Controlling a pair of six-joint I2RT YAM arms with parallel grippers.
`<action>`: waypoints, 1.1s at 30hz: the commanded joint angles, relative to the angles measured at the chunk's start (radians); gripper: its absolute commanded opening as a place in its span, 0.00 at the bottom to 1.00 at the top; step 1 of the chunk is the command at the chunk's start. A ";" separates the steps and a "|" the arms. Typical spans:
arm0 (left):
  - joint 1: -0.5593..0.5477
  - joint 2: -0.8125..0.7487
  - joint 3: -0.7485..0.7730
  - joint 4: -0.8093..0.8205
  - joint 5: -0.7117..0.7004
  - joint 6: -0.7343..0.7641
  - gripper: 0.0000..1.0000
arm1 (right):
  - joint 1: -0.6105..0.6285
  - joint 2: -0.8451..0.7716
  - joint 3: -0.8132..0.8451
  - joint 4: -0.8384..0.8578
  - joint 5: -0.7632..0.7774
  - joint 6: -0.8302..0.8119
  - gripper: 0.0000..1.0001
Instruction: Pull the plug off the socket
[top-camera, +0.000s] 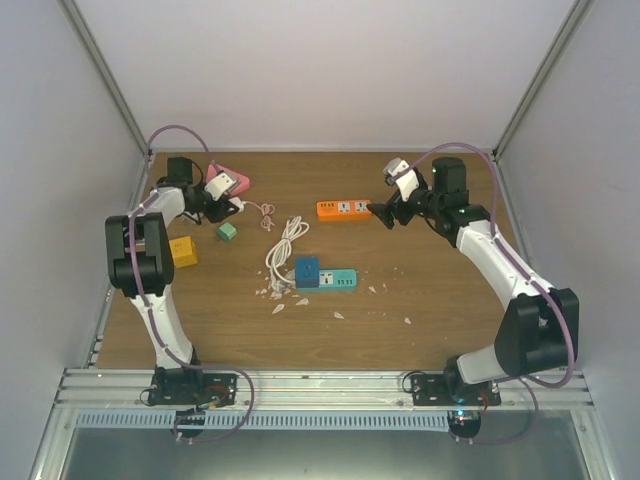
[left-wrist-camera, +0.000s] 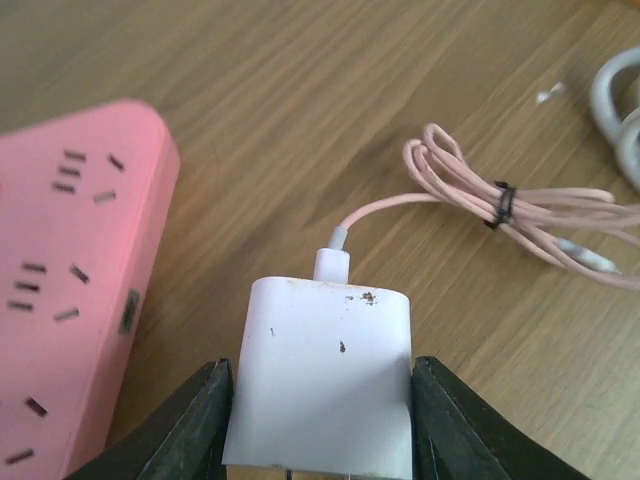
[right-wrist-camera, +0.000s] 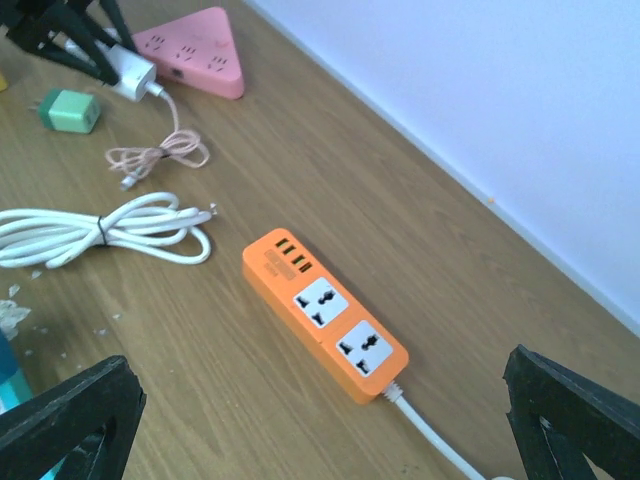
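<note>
My left gripper (left-wrist-camera: 322, 400) is shut on the white plug (left-wrist-camera: 325, 380), one black finger pressing each side. A thin pink cable (left-wrist-camera: 520, 210) runs from the plug's front to a tied bundle on the wood. The pink triangular socket (left-wrist-camera: 70, 300) lies just left of the plug, with a strip of bare wood between them. The plug's prongs are hidden. From above, the left gripper (top-camera: 212, 203) sits at the far left beside the socket (top-camera: 238, 178). My right gripper (right-wrist-camera: 320, 420) is open and empty, hovering near an orange power strip (right-wrist-camera: 325, 315).
A green adapter (top-camera: 227, 231) and a yellow block (top-camera: 183, 251) lie near the left arm. A white coiled cable (top-camera: 285, 245) and a teal strip with a blue plug (top-camera: 325, 277) sit mid-table among white scraps. The orange strip (top-camera: 343, 209) lies by the right gripper (top-camera: 380, 213).
</note>
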 joint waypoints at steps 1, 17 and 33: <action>0.008 0.040 0.011 0.020 -0.035 0.014 0.17 | -0.007 -0.036 -0.025 0.082 0.063 0.055 1.00; 0.029 -0.039 -0.029 -0.007 -0.049 0.040 0.72 | 0.063 0.014 -0.135 -0.064 -0.160 -0.245 1.00; -0.059 -0.341 -0.088 -0.138 0.168 0.027 0.99 | 0.199 0.054 -0.309 -0.002 -0.147 -0.447 1.00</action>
